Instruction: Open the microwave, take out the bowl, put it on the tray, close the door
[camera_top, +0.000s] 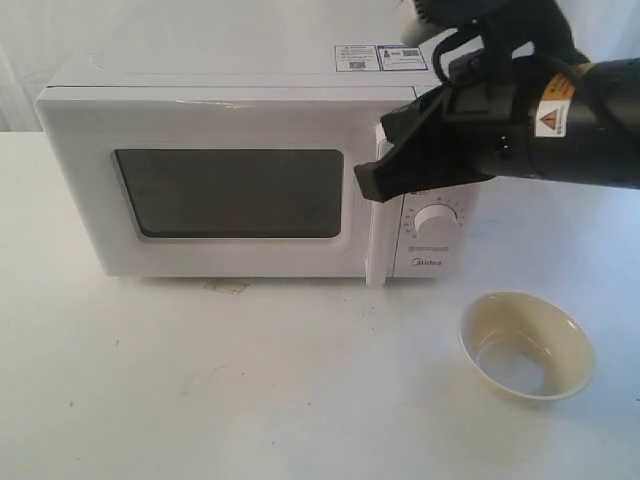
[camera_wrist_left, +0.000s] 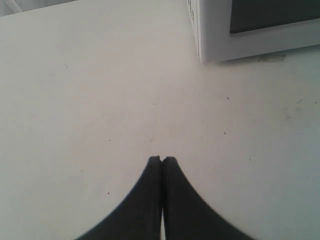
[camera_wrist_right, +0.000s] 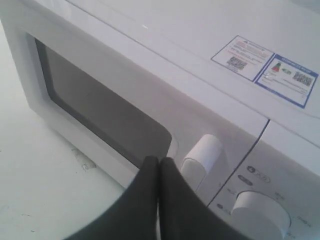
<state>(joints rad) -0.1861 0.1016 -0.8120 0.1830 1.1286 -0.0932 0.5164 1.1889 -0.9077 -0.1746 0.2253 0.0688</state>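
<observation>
The white microwave (camera_top: 250, 90) stands at the back of the table with its door (camera_top: 90, 180) closed flat against the body. Its dark window (camera_top: 230, 192) hides the inside. The cream bowl (camera_top: 527, 345) rests upright on the table in front of the knob panel, empty. My right gripper (camera_top: 368, 185) is shut with nothing in it, its tips in front of the upper part of the vertical handle (camera_wrist_right: 201, 160). My left gripper (camera_wrist_left: 161, 159) is shut and empty, high over bare table near the microwave's corner (camera_wrist_left: 205, 50). No tray shows in any view.
A round white knob (camera_top: 436, 220) sits on the panel under my right arm. Stickers (camera_top: 380, 57) lie on the microwave's top. A small scuff (camera_top: 226, 287) marks the table under the door. The white table (camera_top: 250, 390) spreads in front of the microwave.
</observation>
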